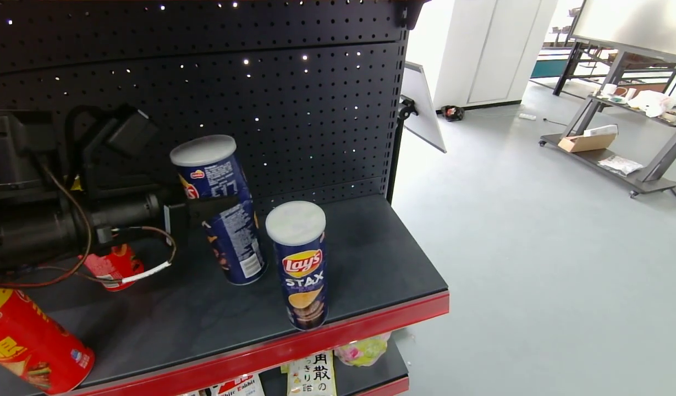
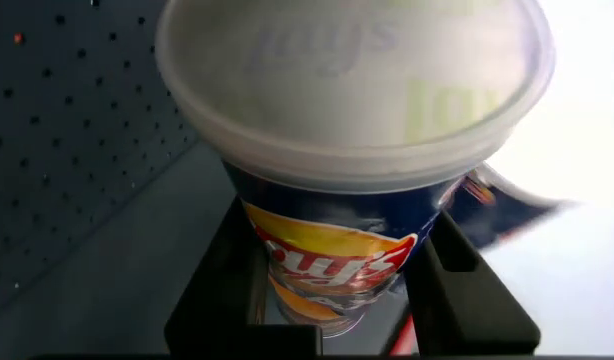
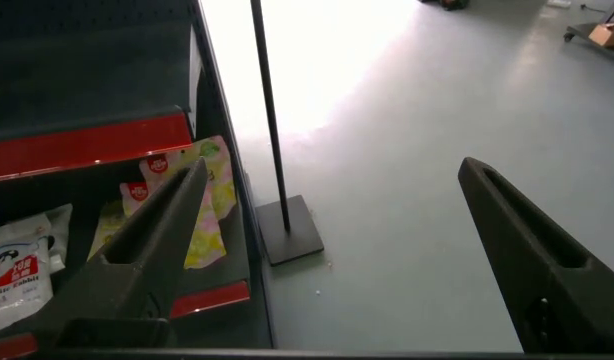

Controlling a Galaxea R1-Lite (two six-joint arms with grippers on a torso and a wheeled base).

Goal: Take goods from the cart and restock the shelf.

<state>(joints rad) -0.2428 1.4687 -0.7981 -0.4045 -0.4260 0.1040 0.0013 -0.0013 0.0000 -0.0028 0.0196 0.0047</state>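
Red and standing upright, a big can (image 1: 32, 344) sits closest to the head camera, at the front left corner of the shelf (image 1: 371, 247). That dark board, with its red front lip, is backed by a black pegboard (image 1: 315, 110).

Over the middle of the board the left gripper (image 1: 219, 206) has its jaws pinching a blue chip can (image 1: 222, 214) across the mid-body. The can is tilted, white lid leaning left and base low over the board; I cannot tell whether the base touches. In the left wrist view the same blue chip can (image 2: 337, 260) fills the gap between the two black fingers (image 2: 457, 290).

A second blue can (image 1: 302, 264) stands upright just beside it, close to the red lip. A smaller red can (image 1: 112, 267) stands behind the left arm's cables.

The right gripper (image 3: 334, 175) hangs with jaws spread wide on nothing, over the grey floor beside the lower tier, where snack packets (image 3: 202, 200) lie.

I judge the tube light and fairly stiff, but thin-walled card: hard squeezing would dent it and break the chips. Its glossy skin looks slippery, and the plastic lid could pop off. Mid-body, as now, is the sound hold. Tall and narrow, it would tip easily if released while leaning.
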